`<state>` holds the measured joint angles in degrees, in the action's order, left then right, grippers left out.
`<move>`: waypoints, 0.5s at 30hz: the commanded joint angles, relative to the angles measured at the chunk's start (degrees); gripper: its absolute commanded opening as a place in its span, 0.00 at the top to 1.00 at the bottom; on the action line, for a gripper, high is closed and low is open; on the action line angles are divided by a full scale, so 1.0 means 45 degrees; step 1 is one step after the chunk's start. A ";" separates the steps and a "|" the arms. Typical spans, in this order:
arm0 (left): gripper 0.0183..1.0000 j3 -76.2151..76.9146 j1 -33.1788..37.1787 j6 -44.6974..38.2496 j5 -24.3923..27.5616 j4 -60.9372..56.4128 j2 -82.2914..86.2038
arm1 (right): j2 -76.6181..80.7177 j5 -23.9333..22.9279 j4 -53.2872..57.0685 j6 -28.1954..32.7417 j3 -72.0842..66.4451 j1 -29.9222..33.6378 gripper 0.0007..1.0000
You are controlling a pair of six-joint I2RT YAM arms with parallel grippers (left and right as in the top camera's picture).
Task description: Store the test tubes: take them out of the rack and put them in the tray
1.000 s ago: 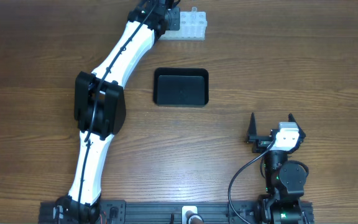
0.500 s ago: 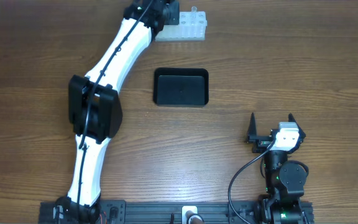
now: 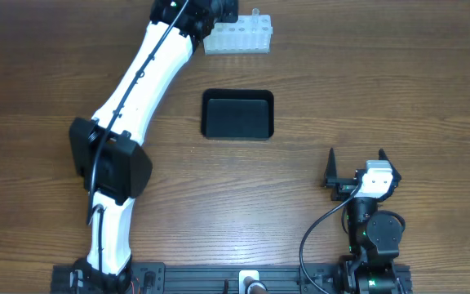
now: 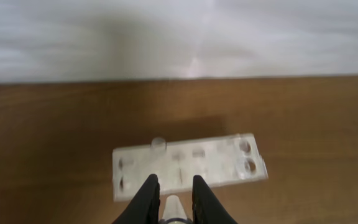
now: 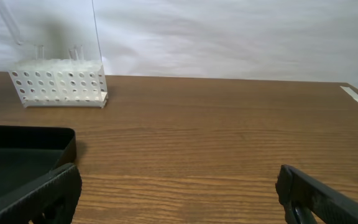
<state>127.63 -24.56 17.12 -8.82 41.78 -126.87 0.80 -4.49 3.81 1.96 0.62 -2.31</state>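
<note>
A clear test tube rack [image 3: 239,37] stands at the table's far edge, with one tube [image 3: 255,14] sticking up at its back. My left gripper [image 3: 222,8] hangs above the rack [image 4: 188,165], shut on a clear test tube [image 4: 171,206] held between its fingers. Another tube [image 4: 158,144] still stands in the rack. The black tray [image 3: 237,114] lies mid-table, nearer than the rack, with nothing in it. My right gripper [image 3: 356,160] rests open near its base, far from the rack [image 5: 58,84] and the tray [image 5: 23,152].
A white wall runs right behind the rack. Bare wooden table [image 3: 382,90] spreads to the right of the tray and rack. The left arm's long white links [image 3: 137,90] stretch diagonally over the table's left half.
The left arm has risen at the rack: its elbow swung left and toward the base, and the gripper shifted slightly up the top view. The right arm has not moved.
</note>
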 commanded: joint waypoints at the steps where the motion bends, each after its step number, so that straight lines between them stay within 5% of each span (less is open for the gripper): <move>1: 0.98 0.0238 -0.0083 0.0112 -0.0034 0.1467 0.1316 | -0.0117 0.0073 0.0053 -0.0044 -0.0068 -0.0078 0.01; 15: 0.98 0.0238 -0.0117 0.2691 0.2356 0.7529 0.1953 | -0.0117 0.0068 0.0053 -0.0044 -0.0068 -0.0078 0.01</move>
<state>127.79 -24.97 25.50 -1.96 74.06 -119.24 0.80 -4.49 3.81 1.96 0.62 -2.31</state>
